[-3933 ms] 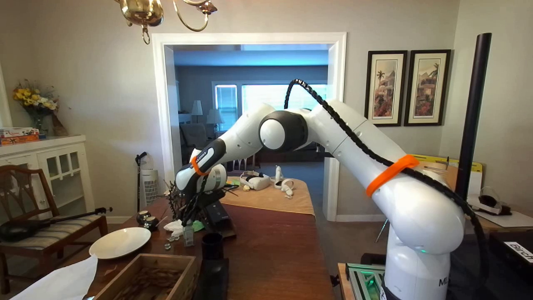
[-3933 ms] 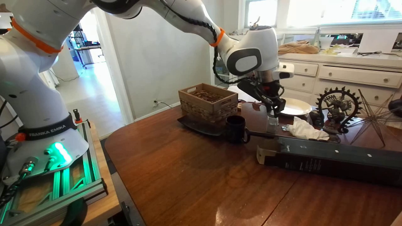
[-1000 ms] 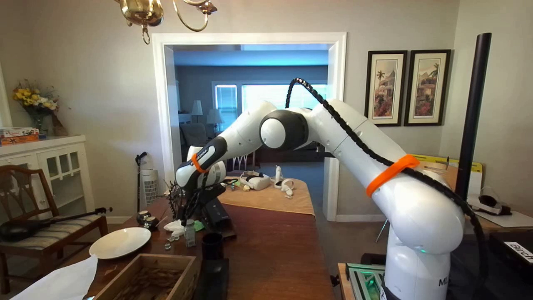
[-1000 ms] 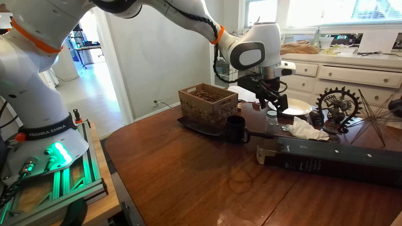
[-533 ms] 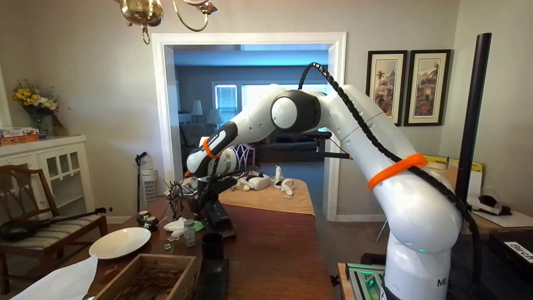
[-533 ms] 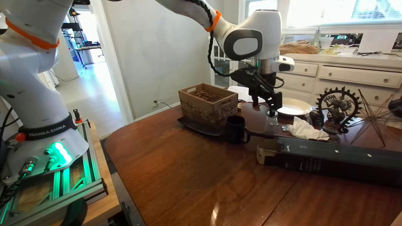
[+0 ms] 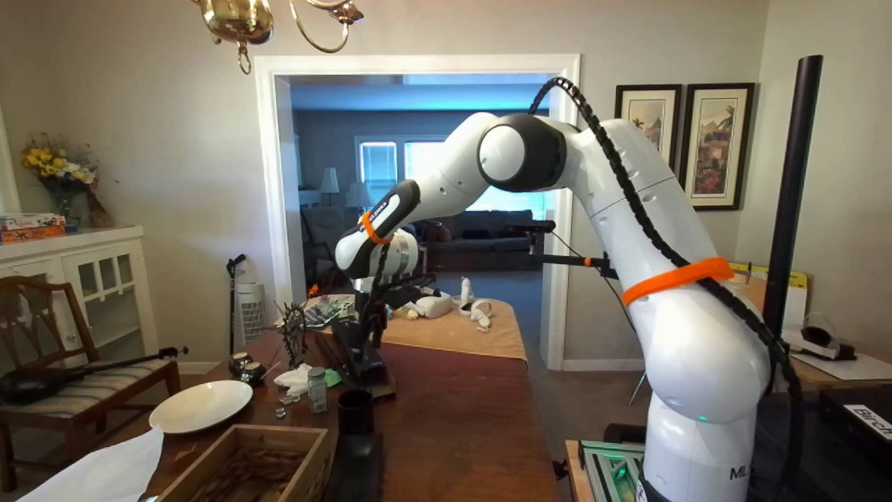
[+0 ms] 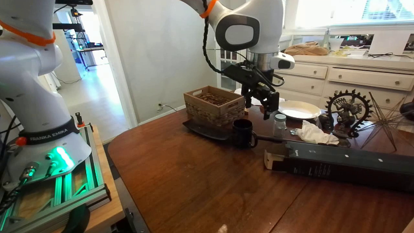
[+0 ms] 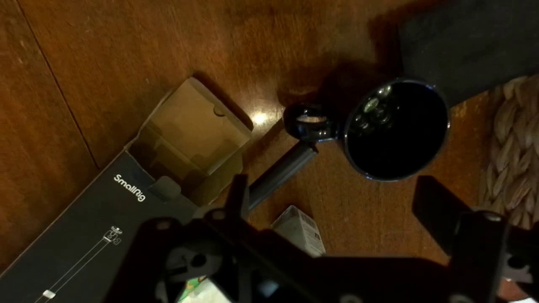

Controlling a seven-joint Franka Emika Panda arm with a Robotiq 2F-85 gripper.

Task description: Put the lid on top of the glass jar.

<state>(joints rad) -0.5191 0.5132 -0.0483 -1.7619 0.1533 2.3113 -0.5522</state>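
Since the last earlier frame the Robotiq gripper (image 8: 257,111) has climbed and shifted toward the robot's base (image 8: 48,145), uncovering the glass jar (image 8: 279,128), which stands where it stood. The jaws are spread wide with nothing between them. Below the gripper and farther out from the base, the jar is upright, with the pale grey lid (image 8: 280,116) lying on its mouth, level as far as an exterior view shows; whether it is threaded down I cannot tell.

I take the step in hand to be the retreat, with the task as good as done. To do it well, go straight up before swinging sideways, since the dark mug (image 8: 242,135) stands below the fingers (image 9: 438,212) and a dipped tip could clip its rim. If the lid needs seating, a gentle press from above should serve; a sideways nudge might tip the jar.

Under the gripper, the mug shows round glints (image 9: 372,105) near its inner wall, beads or only reflections. Toward one finger's side, the SmallRig carton (image 9: 92,223) gapes at its end; toward the other's lies the woven basket (image 8: 213,114), with brown shapes (image 8: 213,98) inside, loose pieces or weave. The jar's contents cannot be made out.
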